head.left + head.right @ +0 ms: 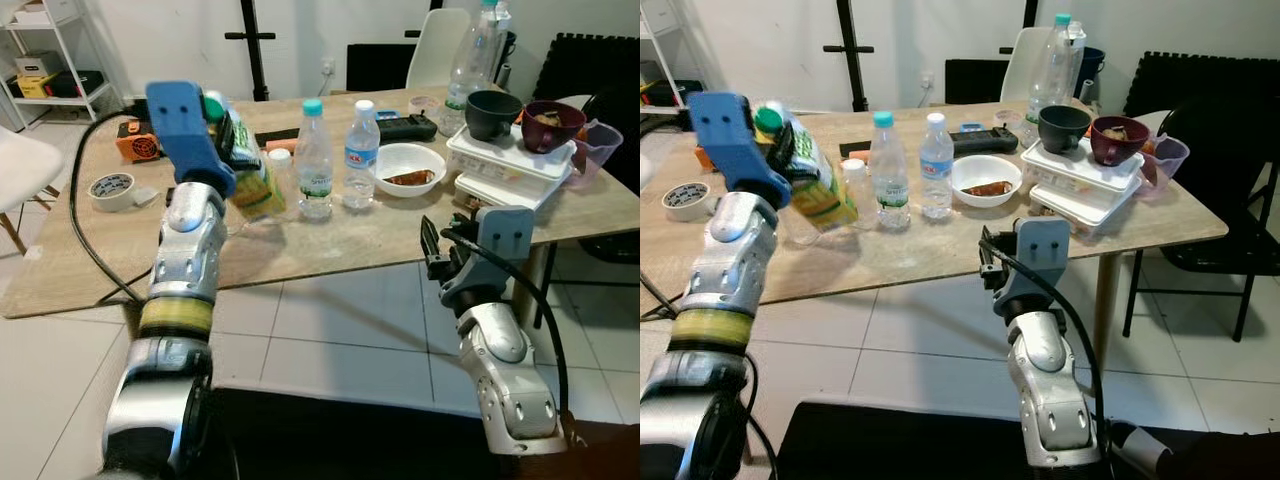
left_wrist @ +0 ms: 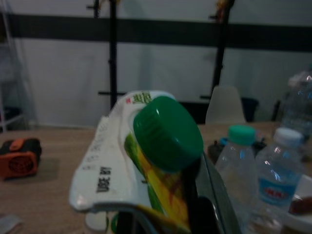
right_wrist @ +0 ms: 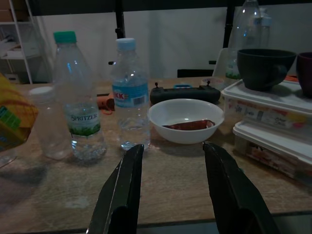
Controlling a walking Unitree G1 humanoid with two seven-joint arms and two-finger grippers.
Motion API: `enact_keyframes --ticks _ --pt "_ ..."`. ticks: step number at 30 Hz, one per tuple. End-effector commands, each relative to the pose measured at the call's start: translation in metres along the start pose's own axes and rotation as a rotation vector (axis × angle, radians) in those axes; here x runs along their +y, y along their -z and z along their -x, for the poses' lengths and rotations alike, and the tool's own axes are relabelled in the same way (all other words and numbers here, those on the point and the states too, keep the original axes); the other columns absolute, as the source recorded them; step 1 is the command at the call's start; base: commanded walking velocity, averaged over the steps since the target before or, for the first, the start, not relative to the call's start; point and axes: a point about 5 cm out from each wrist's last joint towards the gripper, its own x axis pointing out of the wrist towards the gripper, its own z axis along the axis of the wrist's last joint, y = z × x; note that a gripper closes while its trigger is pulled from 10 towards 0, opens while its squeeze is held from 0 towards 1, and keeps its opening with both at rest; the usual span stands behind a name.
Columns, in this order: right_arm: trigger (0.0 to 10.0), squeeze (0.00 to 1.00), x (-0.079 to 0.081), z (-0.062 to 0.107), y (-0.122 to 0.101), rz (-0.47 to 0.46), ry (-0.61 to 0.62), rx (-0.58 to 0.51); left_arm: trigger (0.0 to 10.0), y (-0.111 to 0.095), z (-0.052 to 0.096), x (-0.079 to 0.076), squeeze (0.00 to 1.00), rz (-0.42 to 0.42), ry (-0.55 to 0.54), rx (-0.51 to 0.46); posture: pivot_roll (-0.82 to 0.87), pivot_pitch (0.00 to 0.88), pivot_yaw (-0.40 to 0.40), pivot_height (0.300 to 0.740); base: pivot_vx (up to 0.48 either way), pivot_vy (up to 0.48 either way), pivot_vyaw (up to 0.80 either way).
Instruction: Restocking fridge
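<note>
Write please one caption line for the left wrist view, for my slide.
Left gripper holds a tilted yellow-green juice carton with a green screw cap above the wooden table.

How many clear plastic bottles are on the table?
6, maybe more hidden. Teal-capped bottle and white-capped bottle stand side by side left of the white bowl; a short white-capped bottle stands beside the teal-capped one; another short one stands behind the carton; a large bottle and one more stand at the far edge.

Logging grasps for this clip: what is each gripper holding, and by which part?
The left gripper holds the juice carton near its green-capped top, tilted. The right gripper is open and holds nothing.
</note>
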Motion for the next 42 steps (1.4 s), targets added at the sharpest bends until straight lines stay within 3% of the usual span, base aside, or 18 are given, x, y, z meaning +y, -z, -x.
enact_keyframes --ticks 1,4,12,13,18,20,22,28,32,36,38,42 --pt "10.0 0.00 0.000 0.003 0.000 -0.010 -0.001 0.006 10.0 -0.006 0.003 -0.002 0.00 0.001 0.021 -0.020 -0.13 0.152 0.014 0.740 0.000 0.000 0.00" --pt "10.0 0.00 0.000 0.004 0.000 -0.011 -0.001 0.008 10.0 -0.010 0.030 -0.009 0.00 -0.093 0.095 -0.005 -0.11 0.160 0.019 0.740 0.000 0.000 0.00" --pt "10.0 0.00 0.000 0.005 0.001 -0.014 -0.004 0.012 10.0 -0.017 0.053 -0.001 0.00 -0.200 0.134 0.039 -0.08 0.164 0.022 0.740 0.000 0.000 0.00" --pt "10.0 0.00 0.001 0.005 0.002 -0.015 -0.006 0.014 10.0 -0.018 0.064 0.000 0.00 -0.188 0.178 0.078 -0.08 0.164 0.023 0.740 0.000 0.000 0.00" --pt "10.0 0.00 0.000 0.005 0.003 -0.016 -0.009 0.018 10.0 -0.016 0.085 -0.006 0.00 -0.139 0.256 0.148 -0.07 0.164 0.024 0.740 0.000 0.000 0.00" --pt "10.0 0.00 0.001 0.006 0.005 -0.015 -0.015 0.027 10.0 -0.001 0.109 -0.021 0.00 -0.078 0.296 0.231 -0.07 0.168 0.019 0.740 0.000 0.000 0.00" --pt "10.0 0.00 0.001 0.006 0.006 -0.015 -0.017 0.030 10.0 0.005 0.116 -0.026 0.00 -0.064 0.301 0.258 -0.07 0.168 0.018 0.740 0.000 0.000 0.00" --pt "10.0 0.00 0.004 0.009 0.006 -0.013 -0.060 0.037 10.0 0.017 0.125 -0.035 0.00 -0.033 0.290 0.295 -0.09 0.168 0.012 0.740 0.000 0.000 0.00" --pt "10.0 0.00 0.006 0.011 0.008 -0.001 -0.095 0.052 10.0 0.021 0.130 -0.037 0.00 -0.106 0.340 0.305 -0.10 0.166 0.007 0.740 0.000 0.000 0.00" --pt "10.0 0.00 0.005 0.012 0.011 0.001 -0.094 0.057 10.0 0.023 0.133 -0.038 0.00 -0.110 0.343 0.302 -0.10 0.163 0.002 0.740 0.000 0.000 0.00" --pt "10.0 0.00 -0.002 0.022 0.038 0.047 -0.067 0.128 10.0 0.033 0.134 -0.040 0.00 -0.099 0.285 0.298 -0.09 0.158 -0.007 0.740 0.000 0.000 0.00" --pt "10.0 0.00 -0.006 0.031 0.054 0.066 -0.053 0.171 10.0 0.046 0.135 -0.037 0.00 -0.064 0.204 0.327 -0.09 0.153 -0.007 0.740 0.000 0.000 0.00"
